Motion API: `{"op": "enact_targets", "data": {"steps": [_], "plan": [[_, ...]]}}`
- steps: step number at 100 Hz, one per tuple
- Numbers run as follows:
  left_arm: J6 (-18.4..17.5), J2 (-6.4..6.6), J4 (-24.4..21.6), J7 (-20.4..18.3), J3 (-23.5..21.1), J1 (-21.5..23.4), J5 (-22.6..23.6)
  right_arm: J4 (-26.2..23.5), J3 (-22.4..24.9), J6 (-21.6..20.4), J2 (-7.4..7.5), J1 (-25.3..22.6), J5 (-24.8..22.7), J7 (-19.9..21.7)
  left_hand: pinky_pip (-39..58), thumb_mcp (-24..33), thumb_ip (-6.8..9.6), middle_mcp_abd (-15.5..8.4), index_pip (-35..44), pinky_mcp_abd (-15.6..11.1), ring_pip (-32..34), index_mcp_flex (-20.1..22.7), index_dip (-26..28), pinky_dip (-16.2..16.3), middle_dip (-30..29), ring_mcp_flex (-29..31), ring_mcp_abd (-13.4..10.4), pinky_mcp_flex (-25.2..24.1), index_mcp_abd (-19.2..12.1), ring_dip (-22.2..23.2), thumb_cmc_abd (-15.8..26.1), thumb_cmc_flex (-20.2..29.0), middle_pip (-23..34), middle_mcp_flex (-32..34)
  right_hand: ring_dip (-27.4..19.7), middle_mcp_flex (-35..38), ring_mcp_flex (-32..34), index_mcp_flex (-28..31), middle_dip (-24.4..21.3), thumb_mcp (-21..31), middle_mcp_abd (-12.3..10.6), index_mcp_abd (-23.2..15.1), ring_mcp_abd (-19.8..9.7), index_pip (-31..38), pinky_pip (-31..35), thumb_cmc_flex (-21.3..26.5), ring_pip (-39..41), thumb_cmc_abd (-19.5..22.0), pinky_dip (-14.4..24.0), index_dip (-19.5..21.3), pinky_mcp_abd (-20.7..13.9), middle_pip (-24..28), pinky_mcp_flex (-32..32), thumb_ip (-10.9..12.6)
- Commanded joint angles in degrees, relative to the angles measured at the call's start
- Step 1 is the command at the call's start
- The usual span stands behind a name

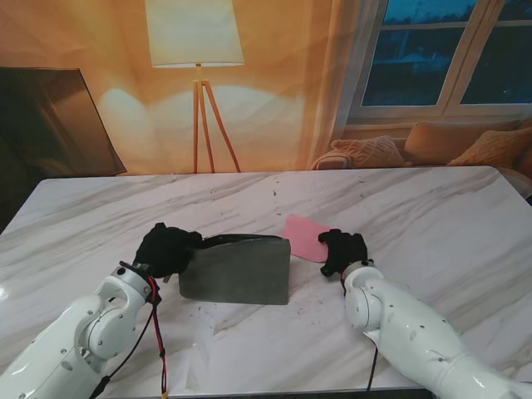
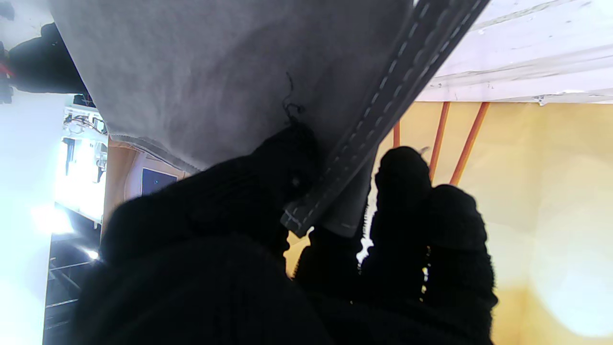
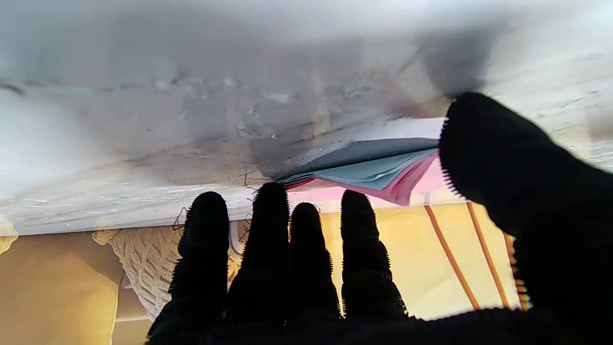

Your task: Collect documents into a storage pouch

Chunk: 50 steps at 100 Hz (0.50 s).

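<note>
While my left hand (image 1: 166, 248) pinches the top edge of the flat grey felt pouch (image 1: 237, 270) mid-table and my right hand (image 1: 342, 249) rests spread and empty beside the thin pink paper sheets (image 1: 304, 236), they could slide away.

A studio with a printed living-room backdrop: behind the marble bench (image 1: 432, 208) stands a tripod floor lamp (image 1: 198, 50) against a warm curtained wall, and to the lamp's right a sofa with cushions (image 1: 453, 143) sits under a window (image 1: 440, 54).
</note>
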Motion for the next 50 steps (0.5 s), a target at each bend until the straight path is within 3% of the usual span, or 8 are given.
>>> {"op": "enact_targets", "data": {"steps": [1, 10, 23, 50], "plan": [[-0.45, -0.34, -0.29, -0.50, 0.14, 0.26, -0.18, 1.04, -0.27, 0.33, -0.48, 0.13, -0.10, -0.23, -1.57, 1.49, -1.88, -2.22, 0.72, -2.29, 0.89, 1.40, 0.84, -1.43, 0.39, 0.73, 1.54, -2.01, 2.01, 0.11, -1.03, 0.68, 0.87, 2.61, -1.01, -1.41, -0.83, -1.48, 0.38, 1.68, -0.95, -1.36, 1.49, -0.21, -0.71, 1.34, -1.56, 0.44, -1.92, -0.01, 0.99, 2.46, -0.17, -0.70], [-0.71, -0.38, -0.40, -0.33, 0.16, 0.37, -0.32, 0.95, -0.20, 0.51, -0.49, 0.04, -0.39, -0.71, -1.61, 1.54, -1.91, -2.32, 0.73, -2.28, 0.89, 1.42, 0.81, -1.46, 0.37, 0.74, 1.53, -2.07, 1.95, 0.11, -1.04, 0.64, 0.89, 2.59, -0.89, -0.32, 1.33, 0.20, 1.90, 2.08, -1.33, -2.32, 2.28, 0.79, 0.51, 4.04, -0.81, 3.68, -2.15, -0.21, 1.52, 9.21, 1.02, 0.26], [-1.11, -0.38, -0.87, -0.10, 0.13, 0.64, -0.13, 0.86, -0.08, 0.66, -0.50, -0.05, -0.56, -0.96, -1.63, 1.70, -1.90, -2.26, 0.76, -2.33, 0.88, 1.43, 0.79, -1.51, 0.33, 0.79, 1.48, -2.08, 1.92, 0.09, -1.08, 0.64, 0.90, 2.61, -0.39, 5.98, 5.64, 2.38, 0.41, 3.77, -1.10, -4.25, 3.59, 2.63, 3.76, 7.84, 1.05, 8.35, -1.83, -0.89, 2.40, 10.33, 3.69, 1.92], [-1.72, -0.37, -1.34, 0.19, 0.07, 0.86, 0.14, 2.80, -0.86, -0.19, -1.08, 0.62, -0.37, -3.24, -1.65, 1.76, -1.98, -2.31, 0.84, -2.34, 0.88, 1.41, 0.78, -1.62, 0.29, 0.81, 1.46, -2.09, 1.98, 0.09, -1.16, 0.45, 1.00, 2.62, 2.50, 16.72, 12.06, 5.10, 2.79, 3.61, 0.53, -7.73, 3.84, 6.87, 11.02, 11.82, 8.02, 11.46, -1.43, -3.39, 2.72, 15.21, 7.88, 2.36]]}}
